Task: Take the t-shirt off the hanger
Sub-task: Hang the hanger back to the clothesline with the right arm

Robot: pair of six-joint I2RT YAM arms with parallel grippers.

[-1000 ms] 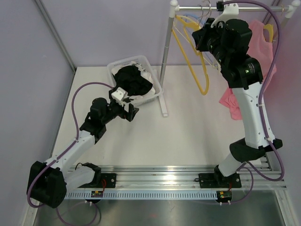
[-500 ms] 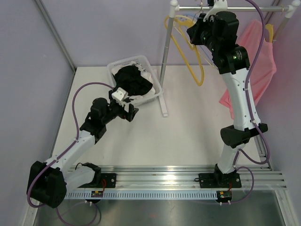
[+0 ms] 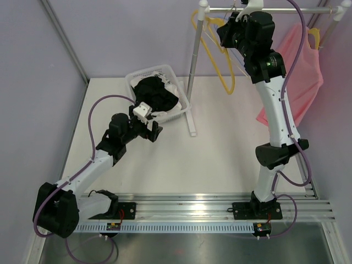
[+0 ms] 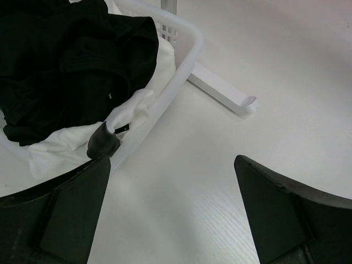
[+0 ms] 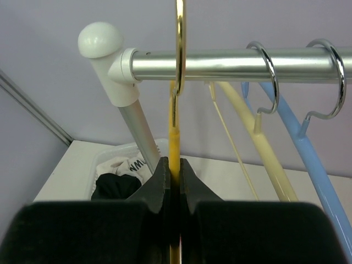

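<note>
A pink t-shirt [image 3: 305, 71] hangs at the right end of the rail [image 3: 286, 9], a yellow hanger's shoulder [image 3: 314, 36] showing above it. My right gripper [image 3: 223, 30] is up at the rail's left end, apart from the t-shirt. It is shut on the neck of a bare yellow hanger [image 5: 175, 137], whose gold hook [image 5: 179, 49] crosses the rail [image 5: 220, 63]. That hanger's frame [image 3: 219, 63] dangles below. My left gripper [image 3: 155, 131] is open and holds nothing, low over the table beside the basket [image 3: 184, 104].
The white basket [image 4: 184, 60] holds black and white clothes [image 4: 66, 60]. The rack's white post [image 3: 195, 66] and foot [image 4: 223, 91] stand beside it. A cream hanger [image 5: 264, 148] and a blue hanger [image 5: 308, 159] hang on the rail to the right of the gripped one.
My right arm has swung left and up along the rail with the bare yellow hanger, uncovering the pink t-shirt. The left arm has barely shifted.
</note>
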